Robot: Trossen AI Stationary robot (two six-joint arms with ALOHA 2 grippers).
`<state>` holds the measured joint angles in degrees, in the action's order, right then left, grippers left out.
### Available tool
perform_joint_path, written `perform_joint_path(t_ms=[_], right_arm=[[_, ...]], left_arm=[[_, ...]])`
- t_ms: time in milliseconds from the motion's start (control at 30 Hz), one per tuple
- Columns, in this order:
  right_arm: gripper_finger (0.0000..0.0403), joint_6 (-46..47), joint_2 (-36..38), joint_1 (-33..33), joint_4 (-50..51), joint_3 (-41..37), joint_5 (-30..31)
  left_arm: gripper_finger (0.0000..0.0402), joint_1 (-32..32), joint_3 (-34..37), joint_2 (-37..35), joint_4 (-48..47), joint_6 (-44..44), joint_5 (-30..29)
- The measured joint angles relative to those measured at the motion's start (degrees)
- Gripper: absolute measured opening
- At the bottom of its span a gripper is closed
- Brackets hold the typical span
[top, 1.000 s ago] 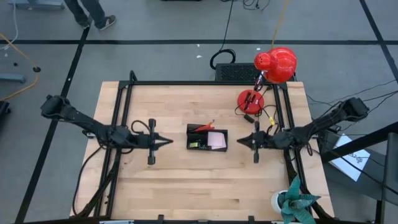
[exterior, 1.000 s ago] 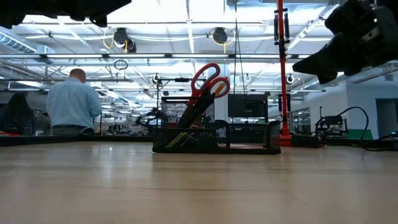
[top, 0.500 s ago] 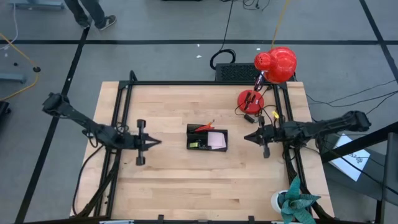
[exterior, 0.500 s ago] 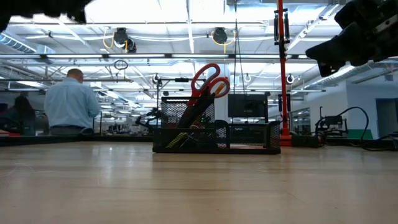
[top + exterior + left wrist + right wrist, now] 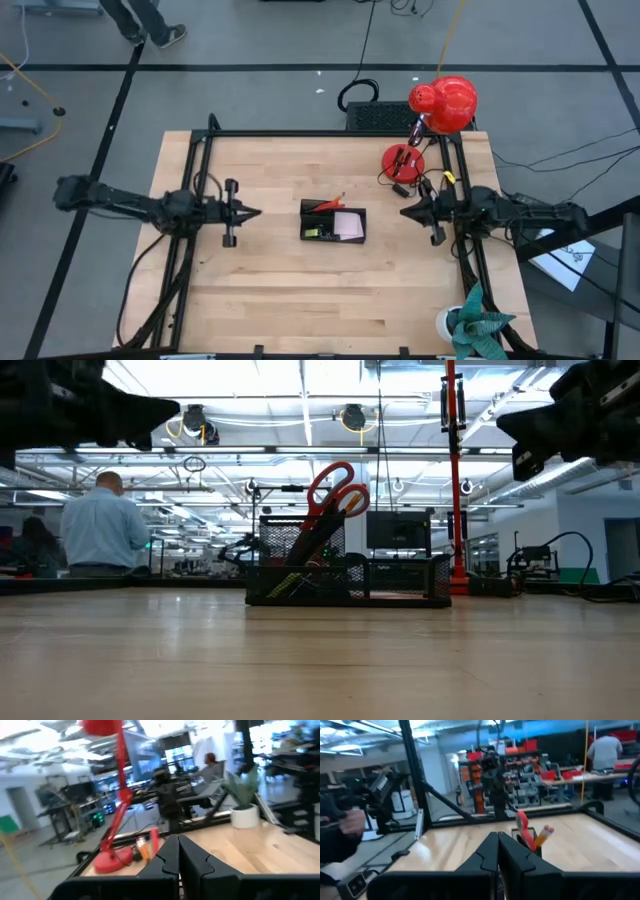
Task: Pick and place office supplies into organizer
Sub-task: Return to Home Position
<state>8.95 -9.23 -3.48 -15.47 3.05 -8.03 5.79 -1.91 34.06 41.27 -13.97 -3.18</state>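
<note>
The organizer (image 5: pixel 333 221) lies mid counter (image 5: pixel 300 290), its long axis toward the left gripper (image 5: pixel 252 212) and right gripper (image 5: pixel 405 212), both pinched narrow, empty, well apart from it

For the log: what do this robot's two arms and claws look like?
Left arm and right arm are slim, dark, jointed; no markings show. Left claw and right claw each carry a short crossbar and two black, angular fingers tapering toward a point. A black cable loops beside the left arm.
</note>
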Motion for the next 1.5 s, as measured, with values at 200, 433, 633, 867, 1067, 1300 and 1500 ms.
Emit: perform_joint_path(t_ms=[200, 433, 633, 867, 1067, 1300, 1500], right_arm=[[0.0000, 0.01, -0.06, -6.10, 1.36, -0.07, -2.59], [0.0000, 2.08, 1.77, -9.76, 4.64, 1.33, -8.76], [0.0000, -0.01, 5.16, -9.76, 7.63, 1.75, -8.54], [0.0000, -2.22, 9.17, -9.76, 13.69, 1.38, -5.55], [0.0000, -1.39, 9.18, -9.74, 11.54, -0.04, -5.69], [0.0000, -1.08, 9.16, -9.58, 11.52, -0.17, -5.74], [0.0000, -1.32, 9.18, -9.56, 11.48, -0.22, -7.24]], left_arm=[[0.0001, -10.94, -0.13, -0.07, -3.07, 7.26, 0.20], [0.0001, -12.11, -2.58, -6.26, -3.14, 4.82, 5.70], [0.0001, -8.18, -11.32, -14.47, -30.89, -1.74, 1.48], [0.0000, -4.37, -9.18, -25.10, -36.08, -4.47, -2.25], [0.0000, -4.21, -3.73, -31.71, -35.66, -3.92, -0.13], [0.0000, -4.16, 1.00, -33.47, -35.10, -1.71, 6.17], [0.0000, -4.18, 1.38, -33.36, -37.41, 0.16, 6.23]])
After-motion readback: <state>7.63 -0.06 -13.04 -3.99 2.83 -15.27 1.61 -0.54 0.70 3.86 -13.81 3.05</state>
